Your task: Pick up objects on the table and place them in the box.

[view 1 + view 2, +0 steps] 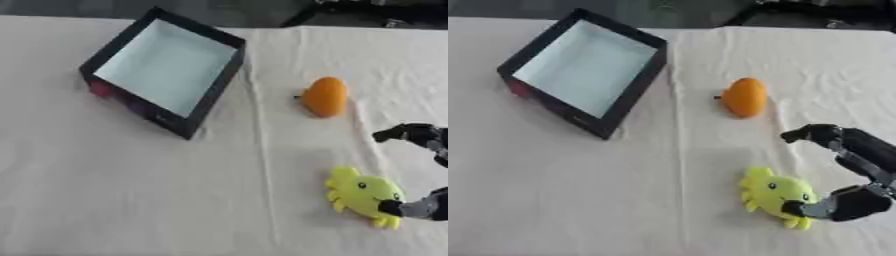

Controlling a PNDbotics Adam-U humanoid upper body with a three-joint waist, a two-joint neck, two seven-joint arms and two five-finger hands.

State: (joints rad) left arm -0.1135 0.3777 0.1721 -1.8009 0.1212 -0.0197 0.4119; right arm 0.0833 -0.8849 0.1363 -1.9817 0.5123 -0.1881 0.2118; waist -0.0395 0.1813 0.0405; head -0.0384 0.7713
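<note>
Upper left of frame: box [166, 67], black walls, pale blue floor, set askew on the worktop [131, 190] with one corner pointing down-frame. Nothing visible on its floor, so the open top is free to receive objects. A reddish patch shows against its lower-left outer wall; cannot tell what it is. The worktop carries a cream cloth with a crease running down the middle.

Centre right: orange fruit-shaped object [745, 97], lying alone on the cloth, a small dark stem end toward the left. It sits well apart from the box and is untouched, apparently waiting its turn.

Lower right: yellow plush toy [776, 195], flat on the cloth, face side up, with small lobes along its edge. The right hand [846, 165] comes in from the right edge and brackets it. One dark fingertip hovers above the toy's lower right side, while the upper finger arches out above it, tip pointing left, clear of the plush. The hand is spread wide and has hold of nothing yet. Judged a pre-grasp pose, opened to take the toy's full width. Toy not lifted.

Left hand appears in neither view.
</note>
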